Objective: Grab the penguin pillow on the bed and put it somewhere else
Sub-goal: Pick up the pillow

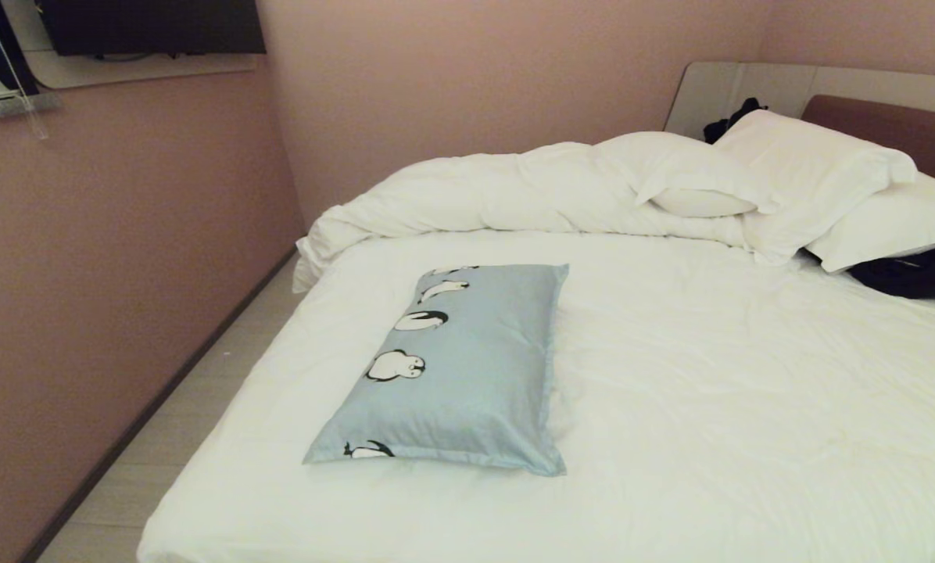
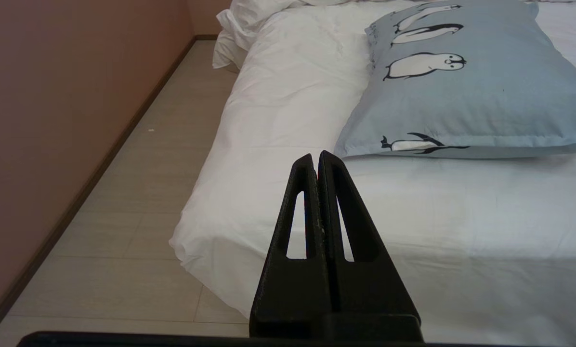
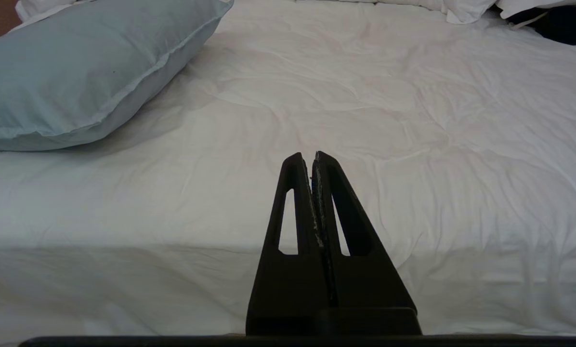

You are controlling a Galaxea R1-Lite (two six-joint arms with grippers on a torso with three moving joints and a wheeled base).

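Penguin pillow (image 1: 467, 367) lies flat on the white sheet of the bed (image 1: 710, 407), and I take it as my landmark. It sits toward the bed's left side as I look from the head camera, its long axis running from the foot end up toward the rumpled duvet (image 1: 514, 191), which is bunched along the far side of the mattress beyond the pillow. The row of black-and-white penguins runs down the pillow's left edge, the edge nearer the pink wall (image 1: 116, 274).

Up and to the right of the pillow, well apart from it, I see the white pillows (image 1: 811, 180) stacked against the brown headboard (image 1: 890, 129). A dark garment (image 1: 921, 274) lies just below those pillows at the right edge, and another dark item (image 1: 729, 117) peeks out behind them.

Neither arm shows in the head view. From the left wrist camera, my left gripper (image 2: 317, 156) hovers off the foot end of the bed, short of the pillow's near left corner and not touching it, its two black fingers pressed together. From the right wrist camera, my right gripper (image 3: 308, 155) hangs off the same end, to the right of the pillow over bare sheet, fingers also closed on nothing.
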